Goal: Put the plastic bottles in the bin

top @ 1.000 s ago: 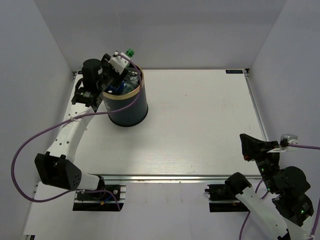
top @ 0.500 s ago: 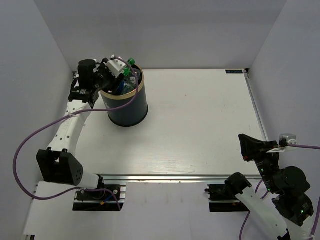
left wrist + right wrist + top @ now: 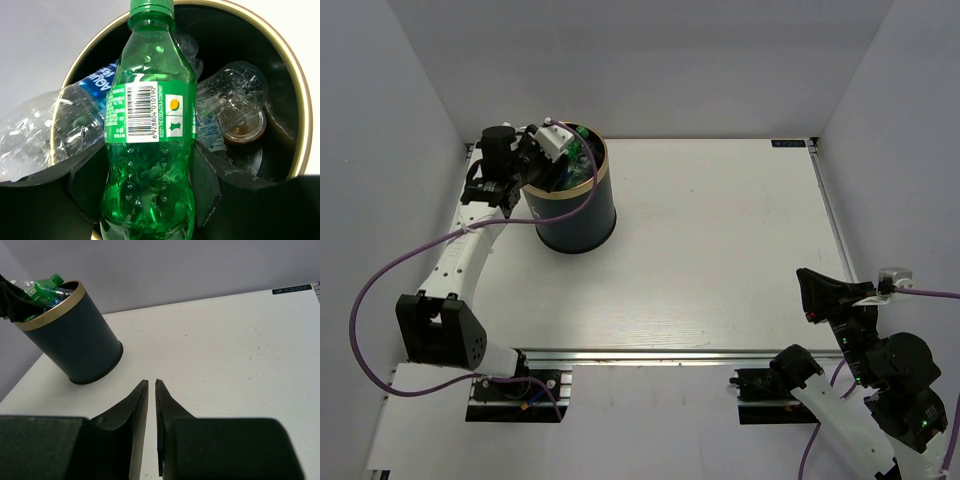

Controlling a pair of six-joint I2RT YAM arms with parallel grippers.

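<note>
Claw status, left side first. The left claw (image 3: 563,152) sits over the mouth of the bin (image 3: 582,218), which stands upright at the far left corner of the worktop (image 3: 720,230). Its fingers (image 3: 205,175) are wide open and still opening, on both sides of the lower body of the green bottle (image 3: 150,100), so the claw is releasing that bottle. In the left wrist view the bottle runs lengthwise away from the camera, with its barcode label facing up and its green cap reaching the far gold rim of the bin. In the right wrist view the cap end shows above the rim.

Bin contents, seen past the green bottle:
- to its left, a clear bottle with a blue label (image 3: 65,120), crumpled, its body lying over the rim;
- to its right, a plain clear bottle (image 3: 235,100) lower inside the bin, base toward the camera.

The middle of the worktop is bare white surface.

At the near right corner, well apart from the bin, the right claw (image 3: 151,385) points toward the bin. Its fingers are closed to a thin slit and hold nothing.
</note>
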